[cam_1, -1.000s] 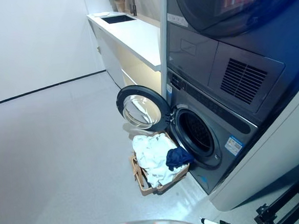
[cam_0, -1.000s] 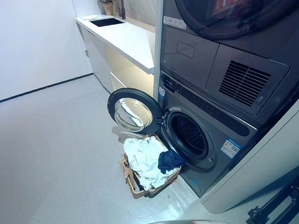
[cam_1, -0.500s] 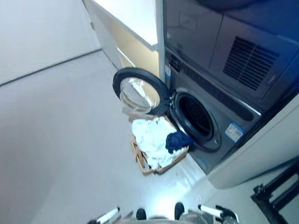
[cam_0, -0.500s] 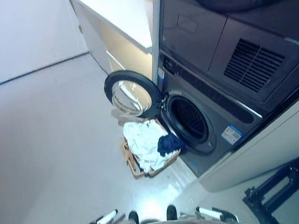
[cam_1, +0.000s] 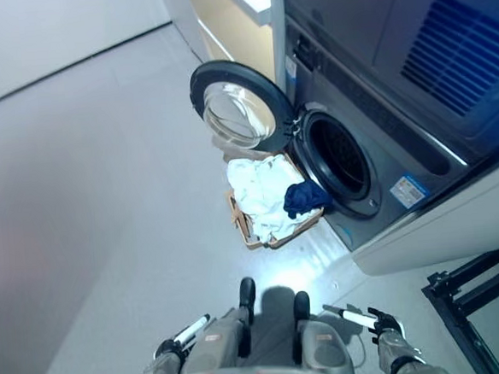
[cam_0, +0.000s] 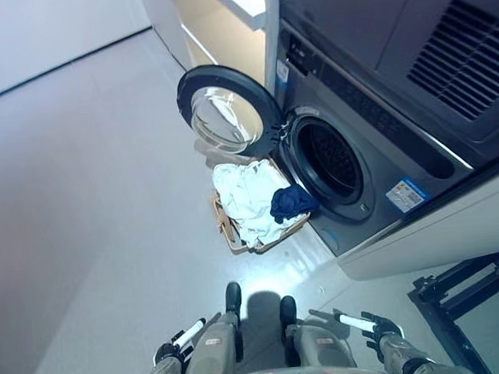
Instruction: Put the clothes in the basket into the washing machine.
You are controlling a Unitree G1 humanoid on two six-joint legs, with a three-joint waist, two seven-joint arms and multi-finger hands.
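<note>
- Two hands hang low, well short of the washing machine [cam_0: 360,171]: the left hand [cam_0: 177,345] and the right hand [cam_0: 372,326] each show straight, relaxed fingers and hold nothing.
- Straight ahead, the basket [cam_0: 229,233] sits on the floor [cam_0: 78,182] right at the foot of the washing machine, just below its drum opening [cam_0: 331,157]. My read is that this spot keeps the lift from basket to drum short.
- Heaped in the basket lie the white clothes [cam_0: 243,198], filling most of it, and on the side nearest the washing machine rests a dark blue garment [cam_0: 292,203], draped against the rim and almost touching the machine's front.
- The round door [cam_0: 228,120] stands swung fully open to the left of the drum opening, its glass facing out. It looks clear of the path from basket to drum.
- The drum reads dark inside; I cannot tell whether anything is in it.
- A sticker [cam_0: 406,196] shows on the machine's front, right of the drum opening, with blue and white patches; its print is too small to read.
- Judging the task: all the laundry sits in the basket, so loading looks unstarted, and the hands must first close the gap to it.
</note>
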